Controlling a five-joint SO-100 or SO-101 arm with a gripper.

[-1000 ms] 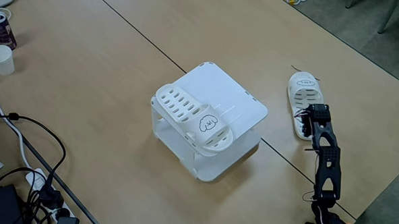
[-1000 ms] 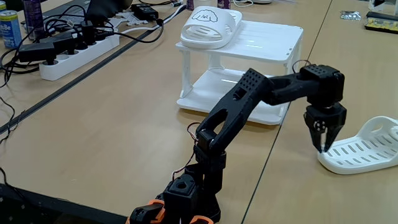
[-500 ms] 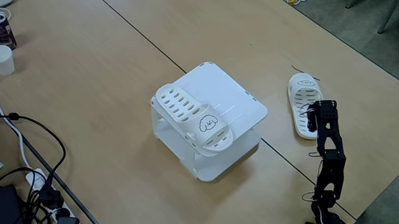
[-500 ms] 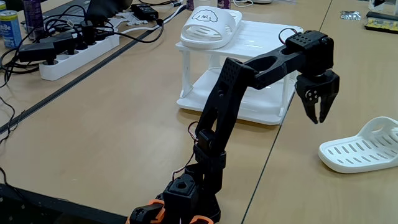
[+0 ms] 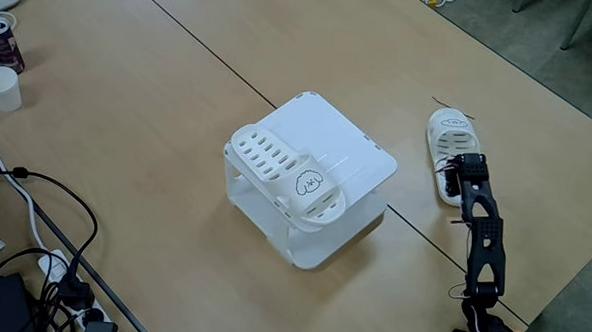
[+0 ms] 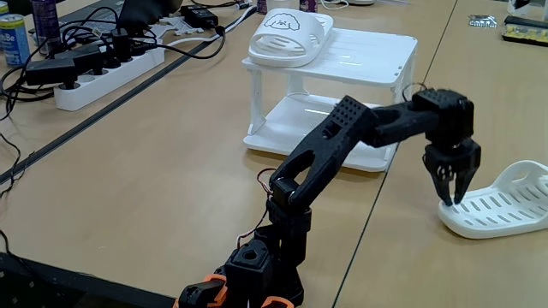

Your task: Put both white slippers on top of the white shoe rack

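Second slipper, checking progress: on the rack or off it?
Off. It lies sole-down on the table, with the gripper at its heel end.

you won't find a word, brand or number you can read here. the only marks are small dark cartoon faces, one on the strap of the slipper point(image 5: 305, 182) at the rack top's edge and one on the slipper point(image 5: 451, 143) on the table. the cans' point(image 6: 13, 40) labels at the table's far edge are too small to read.
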